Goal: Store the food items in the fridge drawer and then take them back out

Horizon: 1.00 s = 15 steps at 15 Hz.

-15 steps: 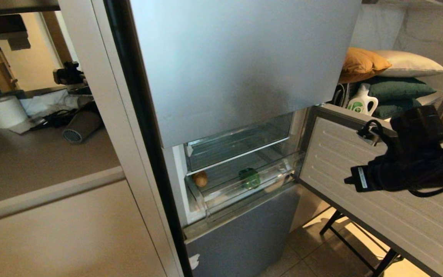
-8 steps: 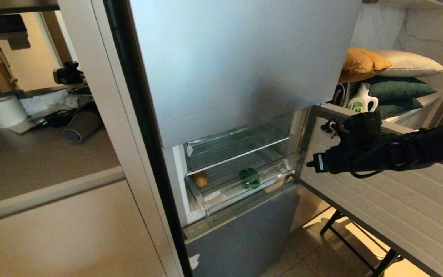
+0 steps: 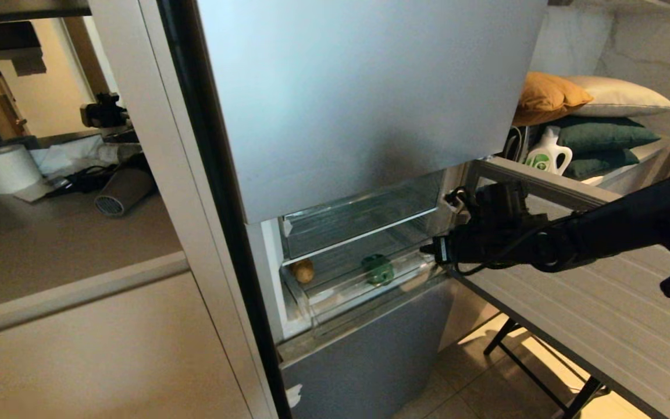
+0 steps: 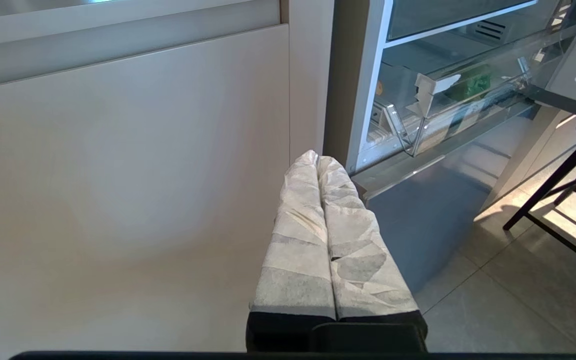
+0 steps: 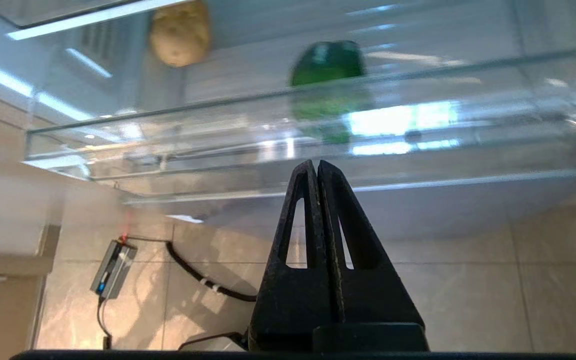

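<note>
While the tan oval potato (image 3: 303,270) and glossy green bell pepper (image 3: 377,269) sit mid-frame in the clear plastic fridge drawer (image 3: 370,285), the right gripper (image 3: 435,250), its fingers together, nears from the right, so retrieval likely needs them parted.

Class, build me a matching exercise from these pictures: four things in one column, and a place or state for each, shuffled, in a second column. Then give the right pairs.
Things
1. potato
2. bell pepper
3. right gripper
4. left gripper

Places or states
A. shut, pointing at the beige cabinet
B. near the middle of the fridge drawer
C. shut, at the drawer's right end, holding nothing
D. at the drawer's left end

Pairs: 1-D, 2-B, 3-C, 4-A
</note>
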Available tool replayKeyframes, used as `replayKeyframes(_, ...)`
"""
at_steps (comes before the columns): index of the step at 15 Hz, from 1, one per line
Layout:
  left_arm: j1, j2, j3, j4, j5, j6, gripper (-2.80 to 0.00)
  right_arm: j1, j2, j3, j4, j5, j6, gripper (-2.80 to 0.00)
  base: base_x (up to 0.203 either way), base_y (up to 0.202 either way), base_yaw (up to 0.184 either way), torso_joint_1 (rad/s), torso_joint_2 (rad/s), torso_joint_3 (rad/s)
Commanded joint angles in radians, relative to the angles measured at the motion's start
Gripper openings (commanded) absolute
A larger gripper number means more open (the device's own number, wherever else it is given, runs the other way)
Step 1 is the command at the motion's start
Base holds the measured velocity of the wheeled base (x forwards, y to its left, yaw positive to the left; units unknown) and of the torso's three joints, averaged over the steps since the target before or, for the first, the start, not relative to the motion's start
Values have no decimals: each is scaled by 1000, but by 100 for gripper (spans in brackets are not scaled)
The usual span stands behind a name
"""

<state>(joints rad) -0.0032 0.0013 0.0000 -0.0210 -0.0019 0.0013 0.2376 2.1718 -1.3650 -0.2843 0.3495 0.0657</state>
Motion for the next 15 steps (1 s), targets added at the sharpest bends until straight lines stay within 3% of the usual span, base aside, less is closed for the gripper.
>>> replayKeyframes(1,0,0,11,0,0,-1,-280,13,16,-20,-3,1,6,-280,0,0,0,0,0,0)
replayKeyframes(5,0,-1,11,0,0,0,-280,26,75,-106,-1,-16,41,-280,0,0,0,0,0,0)
replayKeyframes(15,0,0,11,0,0,0,-280,45,203,-245,-3,-50,42,-280,0,0,0,0,0,0)
